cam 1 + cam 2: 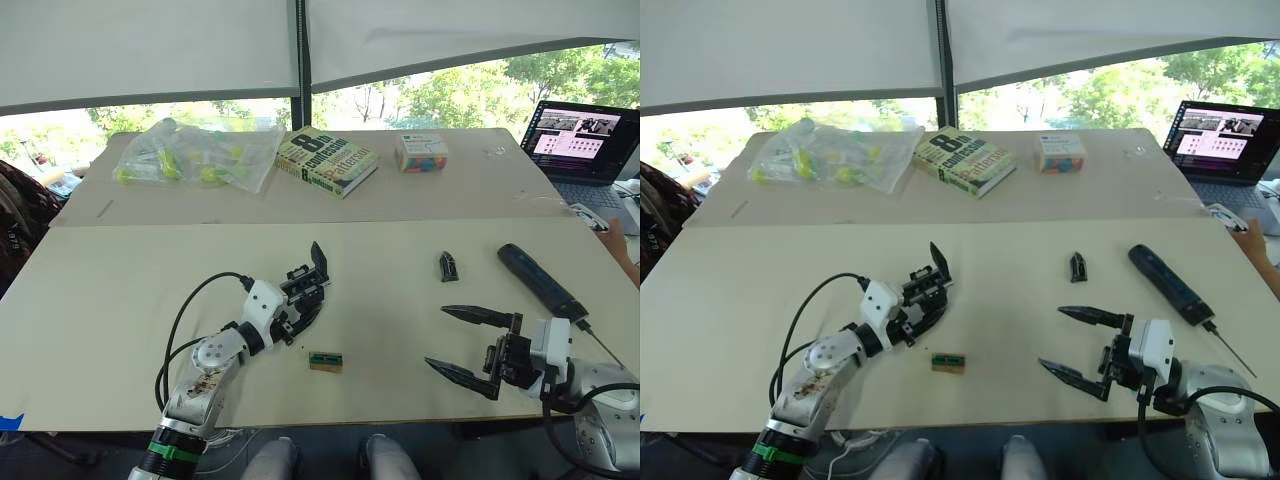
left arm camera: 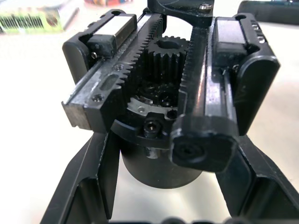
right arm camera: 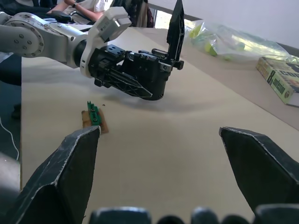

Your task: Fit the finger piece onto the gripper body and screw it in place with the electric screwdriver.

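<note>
left eye view: left gripper [image 1: 300,312] clamped the gripper body [image 1: 306,287], steadying it for fitting; right gripper [image 1: 468,343] was open, apart from finger piece [image 1: 448,266].

Black gripper body [image 1: 305,290] finger-up; wedge finger piece [image 1: 448,266] near blue-black electric screwdriver [image 1: 542,283].

gripper body [image 1: 305,290]: black
finger piece [image 1: 448,266]: black
screwdriver [image 1: 541,281]: dark blue-black
chip [image 1: 325,360]: green on tan
table [image 1: 120,290]: beige
</note>
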Controlling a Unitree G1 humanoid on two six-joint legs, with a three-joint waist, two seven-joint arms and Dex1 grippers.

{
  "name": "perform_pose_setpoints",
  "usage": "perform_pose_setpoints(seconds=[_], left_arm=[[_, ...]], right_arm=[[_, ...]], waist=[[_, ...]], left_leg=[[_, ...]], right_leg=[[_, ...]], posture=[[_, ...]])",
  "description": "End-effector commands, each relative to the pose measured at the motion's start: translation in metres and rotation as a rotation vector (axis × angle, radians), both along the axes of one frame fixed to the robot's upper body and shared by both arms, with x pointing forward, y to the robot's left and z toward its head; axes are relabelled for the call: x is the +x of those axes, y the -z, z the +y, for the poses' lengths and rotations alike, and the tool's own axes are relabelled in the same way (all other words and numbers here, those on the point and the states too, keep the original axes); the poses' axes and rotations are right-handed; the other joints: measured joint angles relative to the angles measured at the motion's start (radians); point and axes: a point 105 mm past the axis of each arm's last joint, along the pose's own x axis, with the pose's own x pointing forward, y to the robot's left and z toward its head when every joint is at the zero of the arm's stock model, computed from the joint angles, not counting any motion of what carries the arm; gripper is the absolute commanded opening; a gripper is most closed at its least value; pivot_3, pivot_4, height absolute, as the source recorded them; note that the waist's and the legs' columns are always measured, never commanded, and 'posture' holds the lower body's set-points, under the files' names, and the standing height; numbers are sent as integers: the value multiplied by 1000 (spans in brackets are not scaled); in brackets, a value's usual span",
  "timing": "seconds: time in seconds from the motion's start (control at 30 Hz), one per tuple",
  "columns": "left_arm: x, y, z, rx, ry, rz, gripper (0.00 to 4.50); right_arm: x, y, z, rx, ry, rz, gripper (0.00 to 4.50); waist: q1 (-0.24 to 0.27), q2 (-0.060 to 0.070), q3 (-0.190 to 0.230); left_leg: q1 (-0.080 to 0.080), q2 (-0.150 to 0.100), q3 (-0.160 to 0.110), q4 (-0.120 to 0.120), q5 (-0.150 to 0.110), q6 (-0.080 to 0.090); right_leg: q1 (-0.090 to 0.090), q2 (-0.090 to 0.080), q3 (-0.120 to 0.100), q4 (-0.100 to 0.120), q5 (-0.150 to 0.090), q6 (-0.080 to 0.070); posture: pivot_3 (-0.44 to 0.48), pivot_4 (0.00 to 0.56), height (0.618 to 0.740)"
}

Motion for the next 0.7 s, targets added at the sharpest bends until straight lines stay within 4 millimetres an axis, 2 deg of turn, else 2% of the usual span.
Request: perform_pose_setpoints(seconds=[0.03,0.2,0.4,0.43,0.53,0.7], left_arm=[[-4,-11,-9,-27,28,-46,2337],[-7,-4,-12,-7,39,-19,2337],[-6,4,-4,17,12,0,2337],[-6,4,-2,16,11,4,3343],[-8,7,5,10,14,23,4481],[-14,6,18,21,66,28,4481]], right_arm=[[-5,-16,-2,-7,-7,-76,4500],[-5,-16,-2,-11,-2,-76,4500],[-1,-20,2,-13,-6,-83,4500],[-1,-21,2,-13,-7,-85,4500],[1,-23,4,-13,-7,-88,4500],[2,-24,5,-11,-4,-89,4500]], waist=[[2,0,0],[2,0,0],[2,1,0],[2,1,0],[1,1,-1],[1,2,-1]], left_leg=[[0,0,0,0,0,0],[0,0,0,0,0,0],[1,0,0,0,0,0],[1,0,0,0,0,0],[1,0,1,0,0,0],[1,0,1,0,0,0]], right_leg=[[0,0,0,0,0,0],[0,0,0,0,0,0],[1,0,0,0,0,0],[1,0,0,0,0,0],[1,0,1,0,0,0],[1,0,1,0,0,0]], posture=[[0,150,740],[0,150,740],[0,150,740],[0,150,740],[0,150,740],[0,150,740]])
